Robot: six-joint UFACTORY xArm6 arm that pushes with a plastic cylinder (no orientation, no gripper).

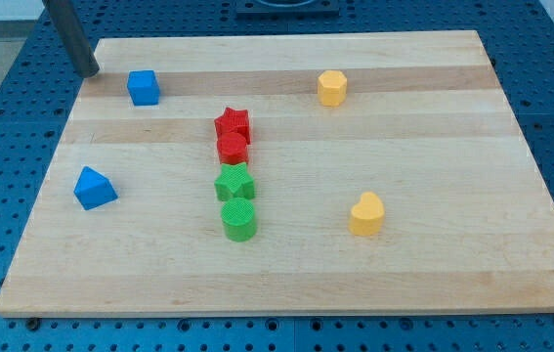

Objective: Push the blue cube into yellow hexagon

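Note:
The blue cube [144,87] sits near the board's top left. The yellow hexagon [331,88] sits at the top, right of centre, far from the cube at about the same height in the view. My tip [89,71] is at the board's top left edge, a short way left of and slightly above the blue cube, not touching it. The rod rises out of the view's top.
A red star [233,123] and red cylinder [233,149] touch in the middle. Below them a green star [234,182] and green cylinder [239,220]. A blue triangular block [94,188] lies at the left. A yellow heart [366,215] lies lower right. The wooden board [433,147] rests on a blue perforated table.

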